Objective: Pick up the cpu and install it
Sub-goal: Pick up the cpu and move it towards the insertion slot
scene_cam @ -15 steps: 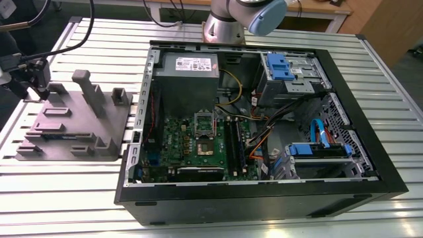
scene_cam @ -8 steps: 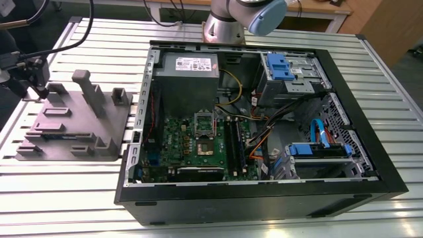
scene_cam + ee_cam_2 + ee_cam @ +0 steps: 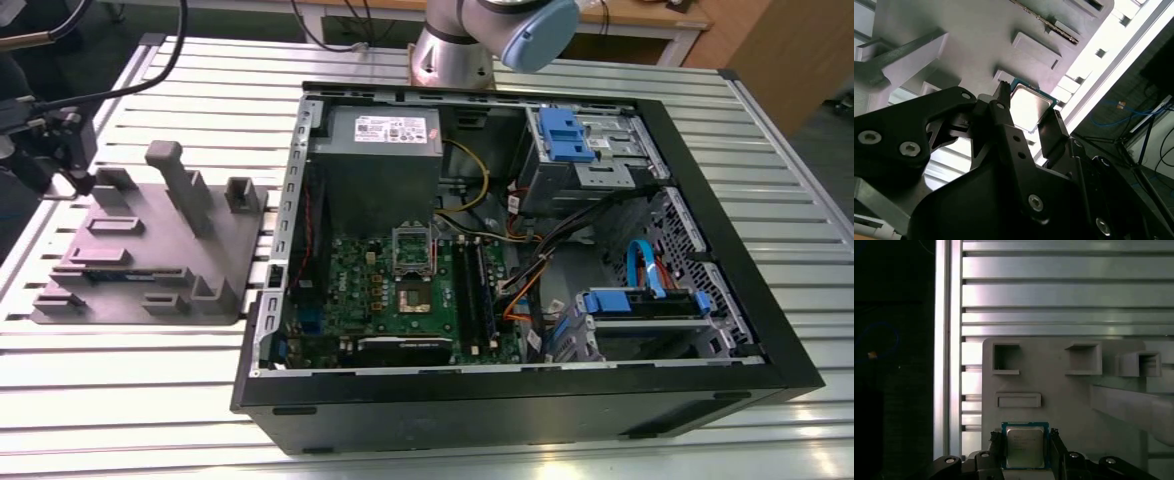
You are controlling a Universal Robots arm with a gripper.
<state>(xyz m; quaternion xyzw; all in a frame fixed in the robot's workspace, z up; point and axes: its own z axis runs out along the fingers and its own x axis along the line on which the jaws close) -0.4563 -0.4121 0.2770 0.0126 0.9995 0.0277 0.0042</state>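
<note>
Two fingers of the gripper (image 3: 1025,440) are closed on the cpu (image 3: 1025,449), which is held above the grey holder tray (image 3: 134,255) at the exterior view's left.

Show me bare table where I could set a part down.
Bare slatted table: below the grey fixture block at the exterior view's lower left, and at its right past the computer case. Crowded: inside the case, and around the cpu at the claw.

We look down from high and well back in the exterior view on the computer case (image 3: 534,405) and fixture tray (image 3: 147,250); both wrist views sit close over that tray, sharing the cpu (image 3: 1025,446) (image 3: 1029,107) and gripper (image 3: 1025,437) (image 3: 1029,104).
</note>
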